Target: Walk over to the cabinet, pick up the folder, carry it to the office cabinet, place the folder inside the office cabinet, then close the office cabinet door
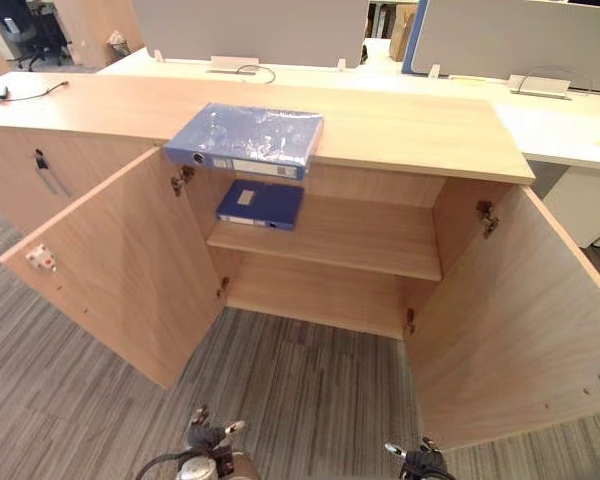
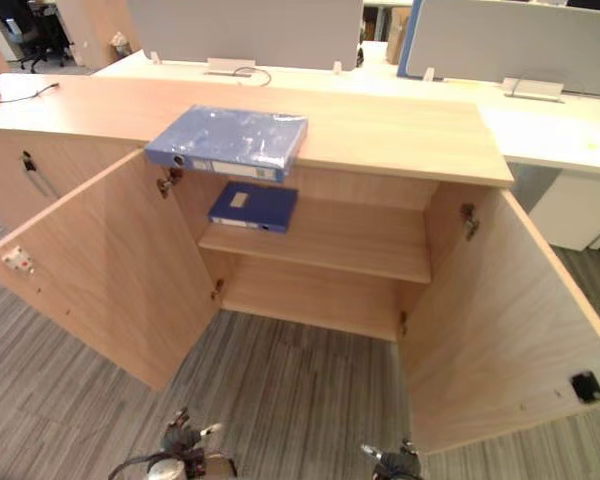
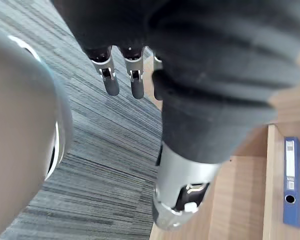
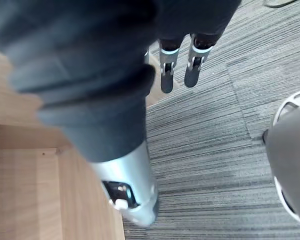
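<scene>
- Hanging low at my left side, my left hand [image 1: 208, 438] points down toward the grey striped carpet [image 1: 310, 380]. Its fingers [image 3: 110, 82] are straight and relaxed with the thumb set apart, and they hold nothing.
- Ahead of that hand, the left door [image 1: 120, 270] of the light wooden cabinet [image 1: 400, 130] stands swung wide open toward me.
- The blue folder wrapped in clear plastic [image 1: 248, 138] lies flat on the cabinet's top, above the left part of the opening. Its spine faces me and juts a little over the front edge, well apart from both my hands.
- Just below it, a darker blue folder [image 1: 262, 203] lies flat on the upper wooden shelf [image 1: 360, 240], toward the shelf's left end.
- My right hand [image 1: 420, 462] hangs low at my right side over the carpet. Its fingers [image 4: 167, 80] are straight and loose, with nothing in them.
- The right door [image 1: 510, 320] is open wide as well, angled out toward me.
</scene>
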